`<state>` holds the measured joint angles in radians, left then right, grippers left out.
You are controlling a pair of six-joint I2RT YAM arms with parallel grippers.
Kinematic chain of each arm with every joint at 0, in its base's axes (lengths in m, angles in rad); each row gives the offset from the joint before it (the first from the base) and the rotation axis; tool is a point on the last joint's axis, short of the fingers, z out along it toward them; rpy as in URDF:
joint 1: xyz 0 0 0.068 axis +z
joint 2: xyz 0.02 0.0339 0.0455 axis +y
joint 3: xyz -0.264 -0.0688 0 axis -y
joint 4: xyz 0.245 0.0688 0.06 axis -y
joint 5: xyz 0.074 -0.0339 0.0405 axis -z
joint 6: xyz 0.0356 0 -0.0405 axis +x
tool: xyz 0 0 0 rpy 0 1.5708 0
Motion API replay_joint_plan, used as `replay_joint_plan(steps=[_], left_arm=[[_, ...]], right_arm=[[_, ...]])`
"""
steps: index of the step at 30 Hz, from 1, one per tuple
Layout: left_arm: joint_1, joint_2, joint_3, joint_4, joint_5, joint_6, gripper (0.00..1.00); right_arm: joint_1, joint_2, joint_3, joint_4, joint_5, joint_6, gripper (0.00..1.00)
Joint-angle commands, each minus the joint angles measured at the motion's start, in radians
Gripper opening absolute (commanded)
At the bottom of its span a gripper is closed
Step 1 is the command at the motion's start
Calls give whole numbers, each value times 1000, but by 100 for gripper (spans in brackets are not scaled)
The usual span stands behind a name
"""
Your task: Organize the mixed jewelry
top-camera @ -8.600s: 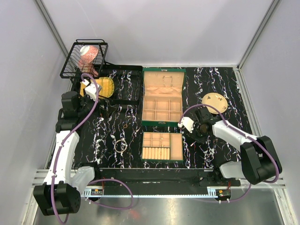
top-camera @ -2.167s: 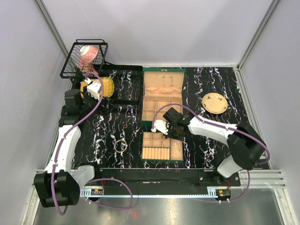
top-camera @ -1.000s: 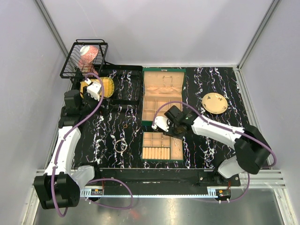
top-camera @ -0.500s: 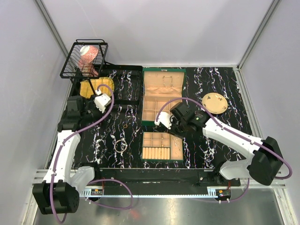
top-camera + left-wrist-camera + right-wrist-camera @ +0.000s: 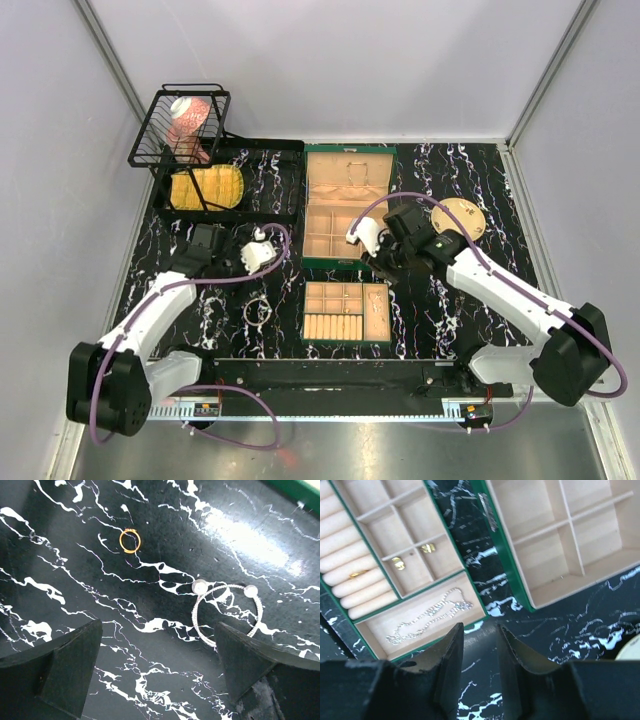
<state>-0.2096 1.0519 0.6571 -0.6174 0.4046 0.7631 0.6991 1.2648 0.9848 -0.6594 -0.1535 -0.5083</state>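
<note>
Of the mixed jewelry, a thin bangle [image 5: 227, 612] with two pearl ends and a small gold ring [image 5: 130, 541] lie on the black marbled table. My left gripper [image 5: 157, 655] hovers over them, open and empty; the top view shows it [image 5: 258, 262] just above the ring [image 5: 267, 269] and bangle [image 5: 257, 311]. A silver chain [image 5: 427, 615], small gold bits [image 5: 412, 555] and a ring [image 5: 357, 573] lie in the green tray [image 5: 482, 602]. My right gripper [image 5: 480, 630] hangs over the table beside tray and box, jaws narrowly apart, nothing between them.
The green box [image 5: 347, 170] stands open behind the tray [image 5: 346, 345]. A round tan plate [image 5: 459, 218] lies at the right. At the back left stand a wire basket [image 5: 180, 125] and a black tray [image 5: 285, 185] holding something yellow.
My left arm has swung from the back left toward the table's middle, above the ring and bangle. My right gripper has drawn back from over the tray toward the right.
</note>
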Motion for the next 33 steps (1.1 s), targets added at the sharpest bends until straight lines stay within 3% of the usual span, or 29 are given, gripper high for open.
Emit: replay_joint_plan(steps=[1,7,21,33], left_arm=[[-25,68,-8,96,-102,54,99],[-51,164,-5,122,-133,59,98],[-96,218,-25,142,-147,64,98],[-137,287,-31,171,-199,59,91]], right_arm=[[-78,-31,-11,27,-55,13,39],[-102,-36,-12,29,-60,16,39],[-115,-10,-11,32,-66,11,38],[-116,-15,-23,34,-43,7,36]])
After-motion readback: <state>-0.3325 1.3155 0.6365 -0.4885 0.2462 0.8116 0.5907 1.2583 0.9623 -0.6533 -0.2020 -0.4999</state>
